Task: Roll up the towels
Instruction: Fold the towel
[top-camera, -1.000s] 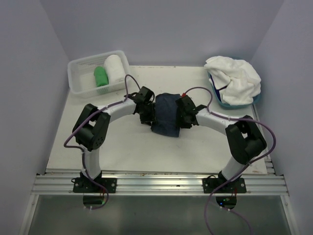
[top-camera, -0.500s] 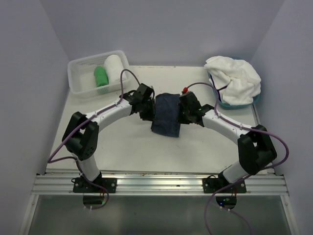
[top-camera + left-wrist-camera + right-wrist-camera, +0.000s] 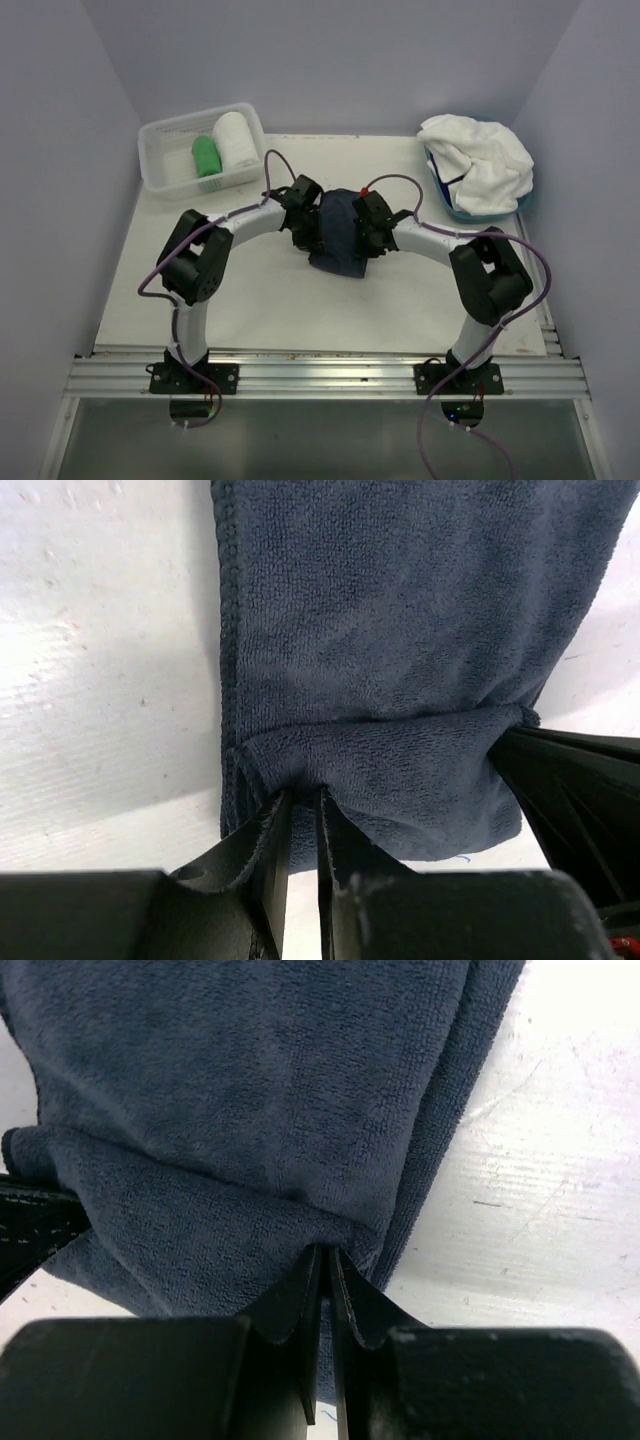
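A dark blue towel [image 3: 339, 232] lies folded in the middle of the table, its near end doubled over into a fold. My left gripper [image 3: 313, 232] is shut on the left corner of that fold [image 3: 300, 785]. My right gripper [image 3: 365, 232] is shut on the right corner [image 3: 325, 1245]. Both wrist views show the towel [image 3: 400, 630] [image 3: 250, 1090] stretching away from the fingers, with the other gripper dark at the frame edge. A heap of white towels [image 3: 478, 160] fills a blue basket at the back right.
A clear bin [image 3: 165, 150] at the back left holds a rolled green towel [image 3: 206, 156] and a rolled white towel [image 3: 233, 140]. The blue basket [image 3: 462, 212] stands by the right wall. Walls close in on both sides and the back.
Both grippers have drawn slightly closer together and closed on the towel's fold; the arms' elbows have bent again after stretching out half a second ago.
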`<state>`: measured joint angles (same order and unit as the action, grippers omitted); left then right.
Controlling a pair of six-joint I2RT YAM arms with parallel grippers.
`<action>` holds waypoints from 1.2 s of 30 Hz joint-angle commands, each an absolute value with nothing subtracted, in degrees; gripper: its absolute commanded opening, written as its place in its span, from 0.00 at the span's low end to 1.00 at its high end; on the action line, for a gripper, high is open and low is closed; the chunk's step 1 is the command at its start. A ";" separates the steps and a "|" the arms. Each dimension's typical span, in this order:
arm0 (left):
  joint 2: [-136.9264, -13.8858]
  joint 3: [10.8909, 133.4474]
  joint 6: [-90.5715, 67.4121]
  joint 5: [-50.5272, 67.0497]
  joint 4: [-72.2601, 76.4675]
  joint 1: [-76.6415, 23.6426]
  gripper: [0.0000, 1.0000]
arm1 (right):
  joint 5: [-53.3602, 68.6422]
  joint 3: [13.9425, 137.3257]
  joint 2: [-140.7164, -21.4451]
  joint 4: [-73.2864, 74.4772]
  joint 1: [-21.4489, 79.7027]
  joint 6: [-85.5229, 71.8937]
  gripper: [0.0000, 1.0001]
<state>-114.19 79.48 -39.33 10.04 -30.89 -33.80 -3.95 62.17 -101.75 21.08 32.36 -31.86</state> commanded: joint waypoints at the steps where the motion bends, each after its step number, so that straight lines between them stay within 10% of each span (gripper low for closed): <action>1: -113.04 82.18 -36.83 7.65 -29.70 -33.22 0.18 | -6.15 63.64 -100.83 19.95 32.52 -29.97 0.10; 36: -104.77 72.86 -34.89 6.86 -30.40 -29.27 0.27 | -1.76 57.56 -94.93 18.81 45.88 -39.29 0.15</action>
